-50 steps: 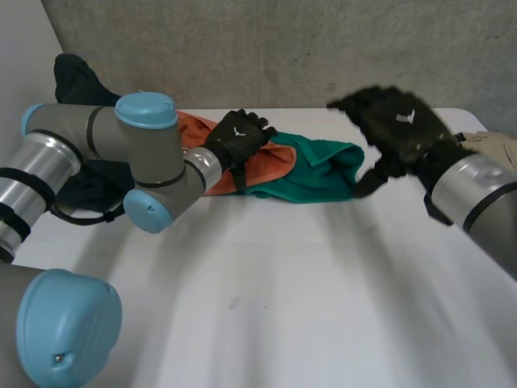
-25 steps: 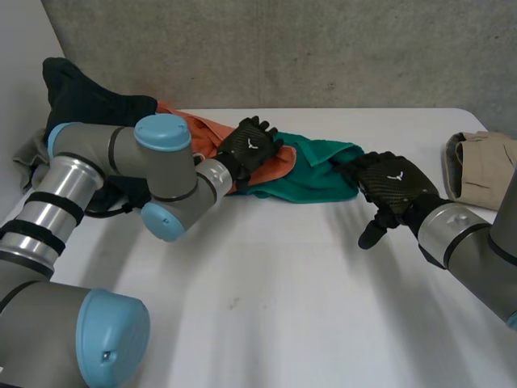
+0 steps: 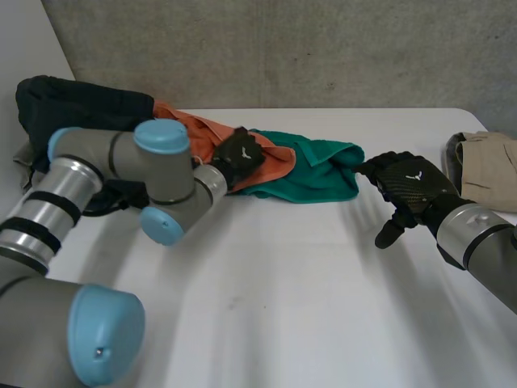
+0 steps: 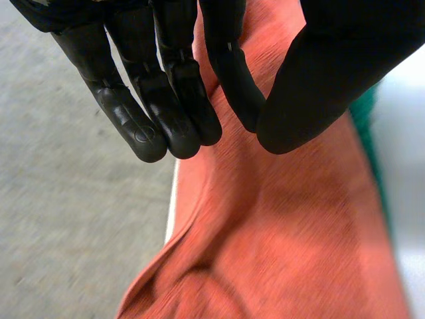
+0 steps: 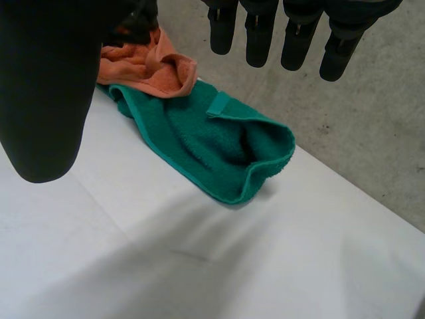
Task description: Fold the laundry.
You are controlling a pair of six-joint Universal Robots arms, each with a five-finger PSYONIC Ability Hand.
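An orange cloth (image 3: 276, 164) lies crumpled at the back of the white table (image 3: 283, 299), overlapping a green towel (image 3: 319, 174) to its right. My left hand (image 3: 237, 158) sits on the orange cloth's middle. In the left wrist view its fingers (image 4: 179, 100) and thumb meet, pinching a ridge of the orange cloth (image 4: 285, 232). My right hand (image 3: 408, 187) hovers open just right of the green towel's right end, fingers spread. Under its palm in the right wrist view lies the green towel (image 5: 219, 143), with the orange cloth (image 5: 146, 66) beyond it.
A dark navy garment (image 3: 81, 101) is heaped at the back left, behind my left arm. A folded beige garment (image 3: 485, 166) lies at the table's right edge. A concrete wall runs behind the table.
My left hand's fingers have closed onto the orange cloth. My right hand has come down from above the green towel and moved right, staying open.
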